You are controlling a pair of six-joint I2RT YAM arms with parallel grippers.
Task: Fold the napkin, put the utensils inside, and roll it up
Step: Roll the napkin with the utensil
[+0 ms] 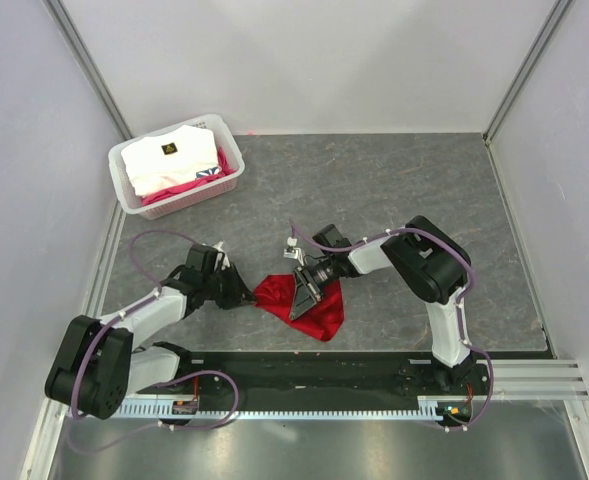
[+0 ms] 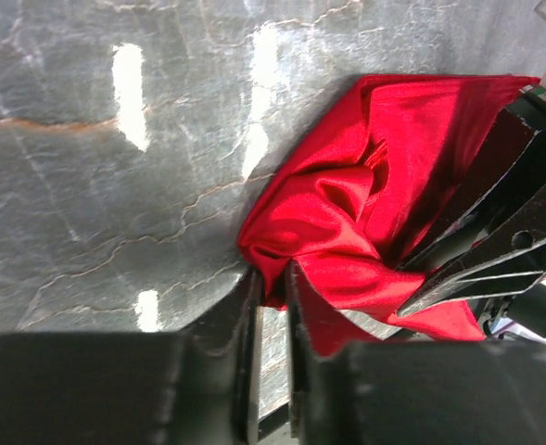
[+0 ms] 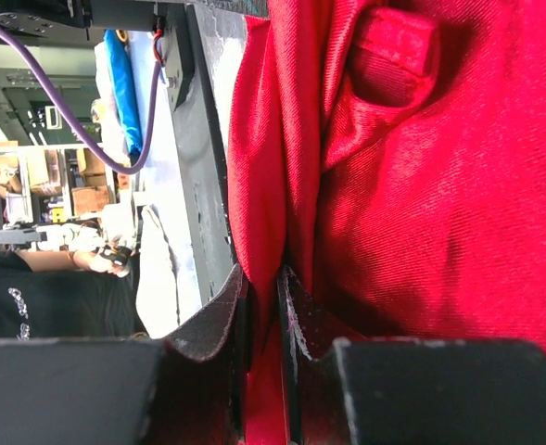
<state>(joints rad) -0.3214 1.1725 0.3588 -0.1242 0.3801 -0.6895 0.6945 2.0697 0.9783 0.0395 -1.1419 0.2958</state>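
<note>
The napkin point(image 1: 324, 315) lies bunched by the middle of the tabletop's point(image 1: 404, 190) near edge. The left gripper point(image 2: 271, 280) nips a corner between narrow jaws. The right gripper point(image 3: 263, 278) pinches a fold, probably to stretch the cloth flat for folding.

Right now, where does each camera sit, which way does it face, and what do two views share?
Top external: above, behind; looks down at the table; left arm, right arm show.
Left wrist: rides its arm, faces the napkin; left hand shows.
Right wrist: rides its arm, against the napkin; right hand shows.
Shared: both wrist views show the napkin.
</note>
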